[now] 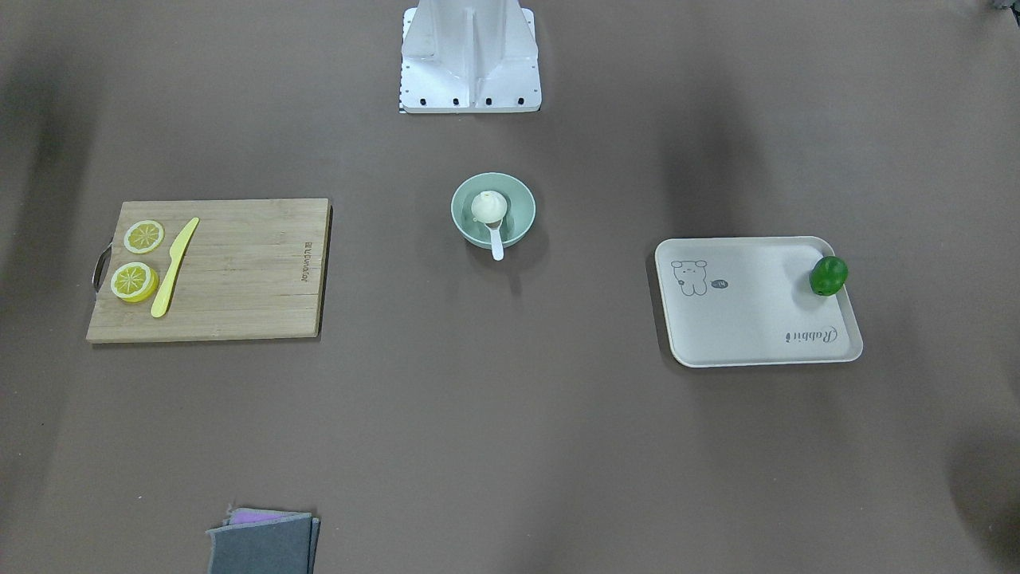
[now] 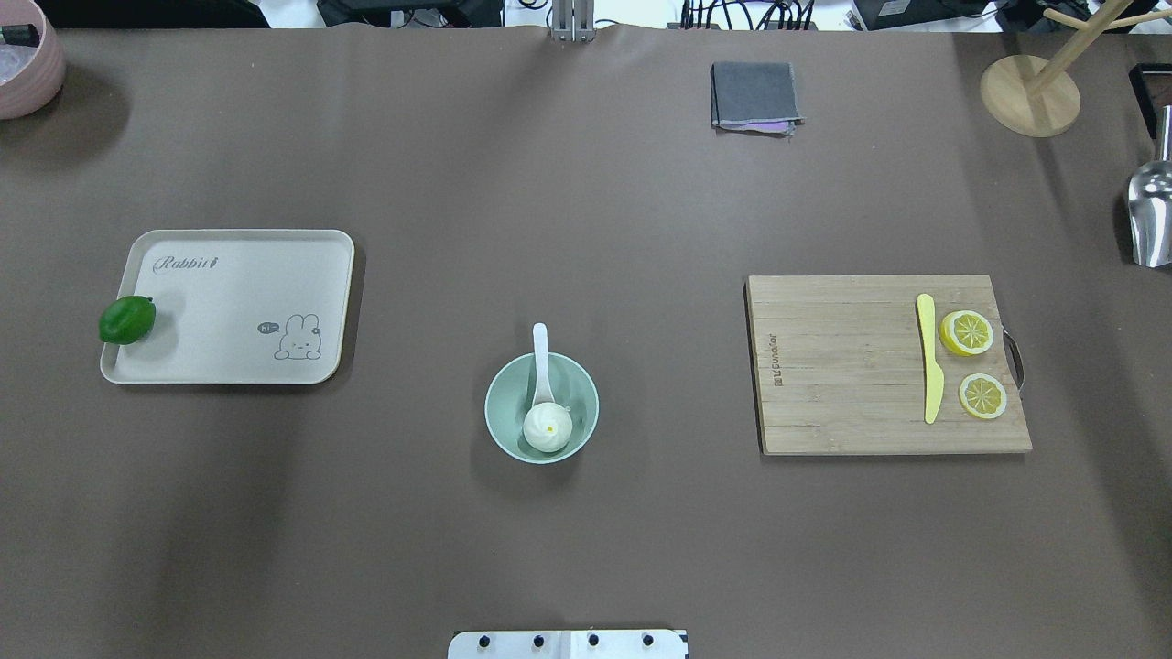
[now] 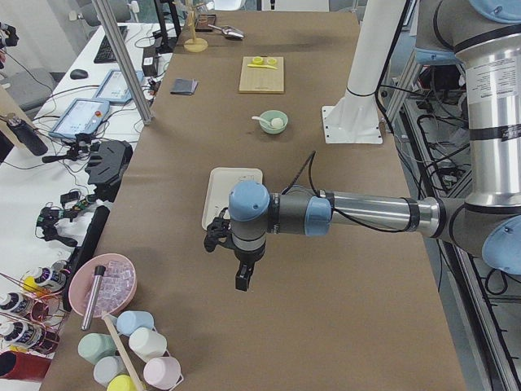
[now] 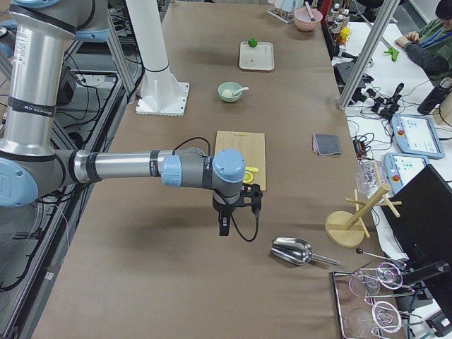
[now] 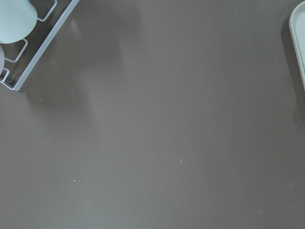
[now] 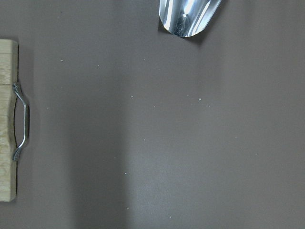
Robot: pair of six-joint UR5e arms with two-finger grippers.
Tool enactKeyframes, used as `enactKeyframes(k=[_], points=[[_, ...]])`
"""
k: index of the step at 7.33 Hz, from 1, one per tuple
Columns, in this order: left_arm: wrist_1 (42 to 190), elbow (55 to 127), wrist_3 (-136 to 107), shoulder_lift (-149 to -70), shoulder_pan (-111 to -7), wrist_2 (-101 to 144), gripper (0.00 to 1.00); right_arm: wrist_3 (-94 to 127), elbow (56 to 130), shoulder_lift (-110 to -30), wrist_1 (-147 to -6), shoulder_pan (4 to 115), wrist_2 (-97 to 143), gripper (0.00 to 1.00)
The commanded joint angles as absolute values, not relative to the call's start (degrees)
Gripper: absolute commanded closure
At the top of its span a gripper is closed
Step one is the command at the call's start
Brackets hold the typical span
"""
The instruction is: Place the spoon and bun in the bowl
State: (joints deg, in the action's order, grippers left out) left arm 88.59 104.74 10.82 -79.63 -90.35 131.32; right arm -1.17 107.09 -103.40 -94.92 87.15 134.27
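The mint-green bowl [image 2: 499, 403] stands at the table's middle. The white bun [image 2: 548, 427] lies inside it. The white spoon [image 2: 540, 352] rests with its scoop in the bowl under the bun and its handle over the far rim. The front-facing view shows the same bowl [image 1: 462, 203], bun [image 1: 488, 206] and spoon [image 1: 496, 243]. My left gripper [image 3: 242, 281] hangs over bare table beyond the tray, far from the bowl. My right gripper [image 4: 224, 226] hangs past the cutting board's end. Both show only in side views, so I cannot tell whether they are open or shut.
A cream tray [image 2: 238, 302] with a green lime [image 2: 127, 319] is on the left. A wooden cutting board [image 2: 842, 366] with two lemon slices [image 2: 967, 332] and a yellow knife [image 2: 929, 357] is on the right. A grey cloth [image 2: 754, 95], metal scoop [image 2: 1150, 215] and wooden stand [image 2: 1030, 94] are at the far side.
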Motion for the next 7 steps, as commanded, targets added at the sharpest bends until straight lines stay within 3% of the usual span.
enactKeyframes(k=[1,7], points=[[88.6,104.4,10.8,-79.7,-90.3,131.2,0.01,-1.1,105.7,-103.5,-94.9,87.2,134.8,0.00],[88.6,104.3,10.8,-79.6,-90.4,131.1,0.01,-1.4,104.6,-103.4,-94.9,87.1,134.3,0.00]])
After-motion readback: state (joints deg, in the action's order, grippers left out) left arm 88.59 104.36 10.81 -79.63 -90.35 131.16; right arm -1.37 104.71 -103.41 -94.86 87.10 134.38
